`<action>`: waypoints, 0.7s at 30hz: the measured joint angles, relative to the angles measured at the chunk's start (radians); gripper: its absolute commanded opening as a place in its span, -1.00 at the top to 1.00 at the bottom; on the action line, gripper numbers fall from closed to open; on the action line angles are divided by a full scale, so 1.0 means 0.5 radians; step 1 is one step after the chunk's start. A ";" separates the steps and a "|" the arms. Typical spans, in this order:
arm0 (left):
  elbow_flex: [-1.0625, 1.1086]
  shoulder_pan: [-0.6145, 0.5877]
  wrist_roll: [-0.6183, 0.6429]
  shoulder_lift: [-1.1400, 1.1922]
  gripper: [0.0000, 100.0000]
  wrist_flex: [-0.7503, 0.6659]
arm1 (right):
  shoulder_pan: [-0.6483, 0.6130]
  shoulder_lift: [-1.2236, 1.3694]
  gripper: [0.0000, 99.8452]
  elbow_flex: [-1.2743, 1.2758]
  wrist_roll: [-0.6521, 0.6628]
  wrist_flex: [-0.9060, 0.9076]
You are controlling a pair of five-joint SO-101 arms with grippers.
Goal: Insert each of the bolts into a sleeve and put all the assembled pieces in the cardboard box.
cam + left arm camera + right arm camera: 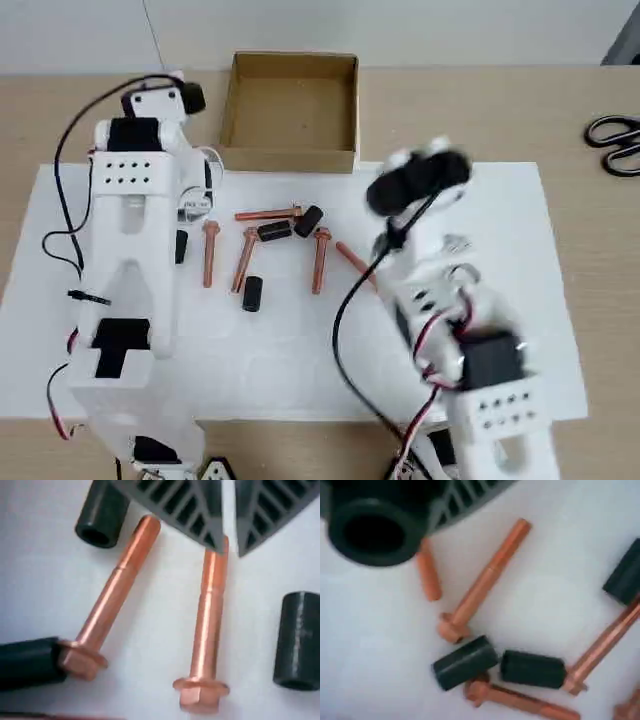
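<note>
Closing so near the shank's tip, the left tool (229, 547), slightly parted and empty over a bolt (207, 625) near the cardboard box (290, 158), could make it pivot or slip; the right tool (412, 185) grips a sleeve (367, 530) by that box's corner.

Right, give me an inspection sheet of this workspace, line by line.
Surface: white sheet on a wooden table.
Job's things: copper bolts and black sleeves lie loose on the sheet; cardboard box empty.
Clutter: scissors near the table's edge.
Grippers: left gripper open over one bolt; right gripper shut on a sleeve.
Cables: black cable loops beside the left arm; another runs along the right arm.
Surroundings: white surface beyond the table, dark object in the far right corner.
</note>
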 measured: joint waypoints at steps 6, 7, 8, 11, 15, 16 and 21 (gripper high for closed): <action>-0.015 0.080 0.000 0.015 0.98 0.006 | -0.031 -0.522 0.99 0.684 0.000 -0.393; -0.018 0.095 0.000 0.015 0.98 0.006 | -0.028 -0.614 0.99 0.786 0.000 -0.494; -0.018 0.117 0.000 0.015 0.98 0.006 | -0.025 -0.709 0.99 0.887 0.000 -0.601; -0.021 0.117 -0.012 0.037 0.87 0.006 | -0.031 -0.991 0.99 1.212 0.000 -0.936; -0.021 0.080 0.000 0.147 0.63 0.006 | -0.025 -1.372 0.99 1.593 0.000 -1.169; -0.021 0.071 -0.009 0.175 0.61 0.006 | -0.028 -1.412 0.99 1.623 0.000 -1.163; -0.021 0.037 0.000 0.298 0.60 0.006 | -0.025 -1.436 0.99 1.636 0.000 -1.145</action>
